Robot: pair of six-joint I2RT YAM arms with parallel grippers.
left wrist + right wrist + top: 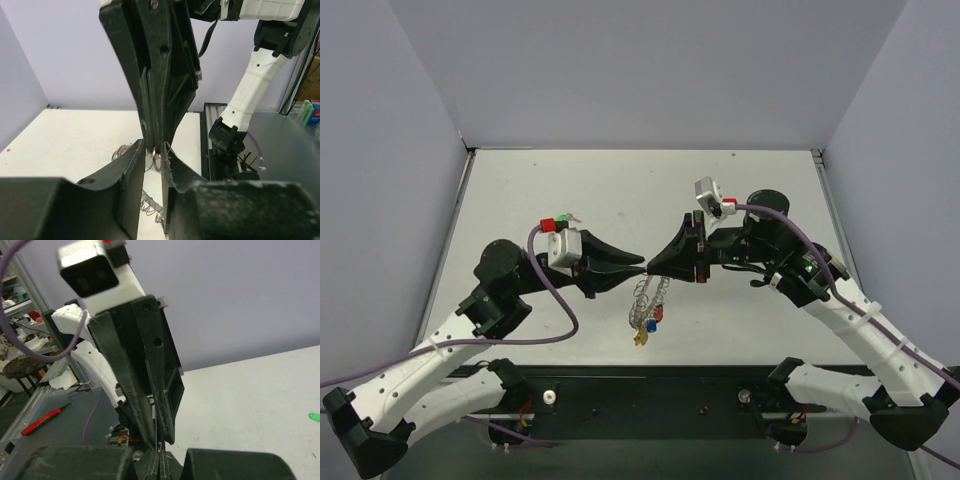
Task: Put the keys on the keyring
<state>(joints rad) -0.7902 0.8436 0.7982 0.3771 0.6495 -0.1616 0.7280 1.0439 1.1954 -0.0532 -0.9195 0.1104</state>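
Note:
My two grippers meet tip to tip above the middle of the table. The silvery coil-rimmed keyring [648, 293] hangs from where they meet. Red [656, 313], blue [651, 325] and yellow [640, 338] keys dangle at its lower end. My right gripper [653, 266] is shut on a thin wire of the ring, seen at its tips [160, 456]. My left gripper [638, 266] stands slightly open; a thin loop shows in the gap of the left gripper [154, 148], and coils of the keyring [150, 207] hang below. A green key [314, 416] lies on the table.
Grey walls [410, 150] close the white table [620, 190] in on three sides. A black rail [650, 395] carrying the arm bases runs along the near edge. Purple cables [555, 300] loop from both wrists.

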